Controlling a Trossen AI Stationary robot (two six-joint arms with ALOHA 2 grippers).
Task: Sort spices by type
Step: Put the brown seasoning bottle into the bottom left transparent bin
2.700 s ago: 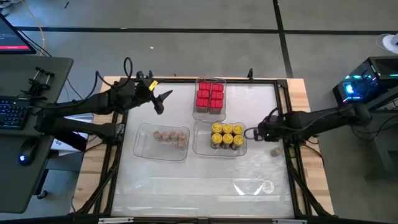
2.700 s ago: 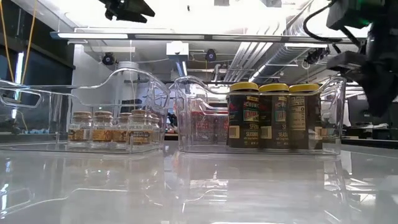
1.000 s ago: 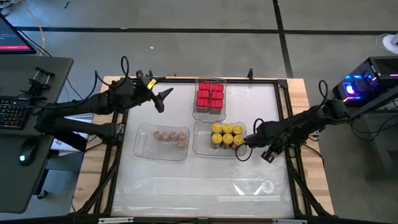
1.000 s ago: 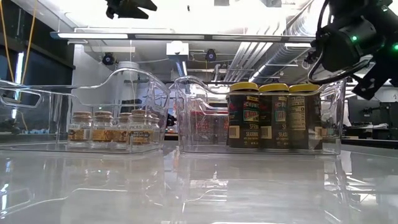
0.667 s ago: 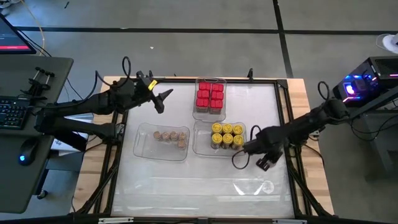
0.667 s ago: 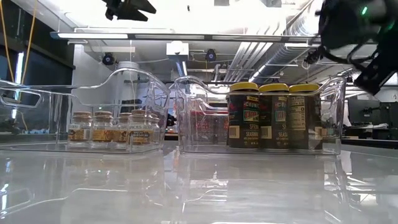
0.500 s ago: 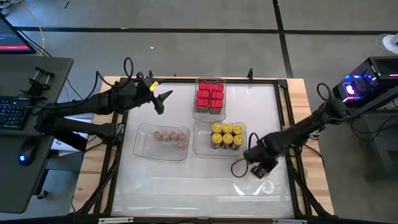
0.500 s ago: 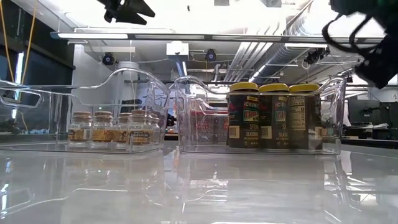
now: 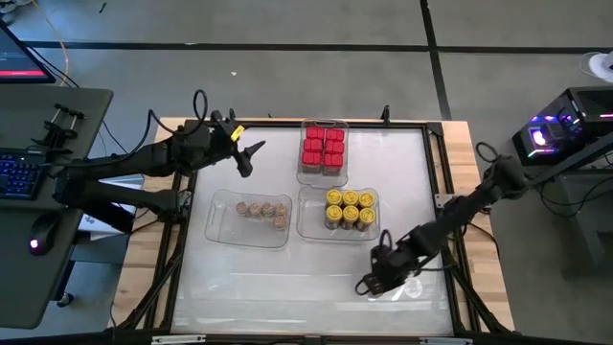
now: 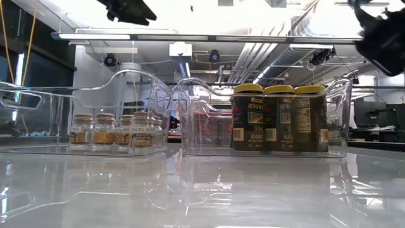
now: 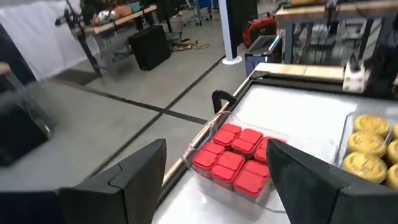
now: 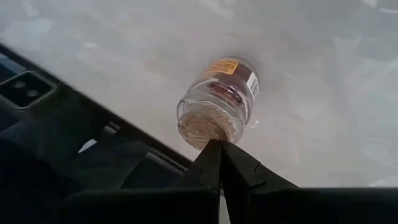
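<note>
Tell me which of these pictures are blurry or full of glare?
Low view: ceiling lights glare off the glossy table, and the right arm is smeared at the top corner. Left wrist view: soft throughout. Right wrist view: the small corked jar is fairly clear, the background hazy.

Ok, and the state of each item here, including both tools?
Red boxes: upright, grouped in the far tray.
Yellow-lidded jars: upright in their tray.
Small tan jars: upright in the left tray.
Stray small jar: on its side, loose on table.
Left tool: open, empty.
Right tool: shut, empty, beside the stray jar.
</note>
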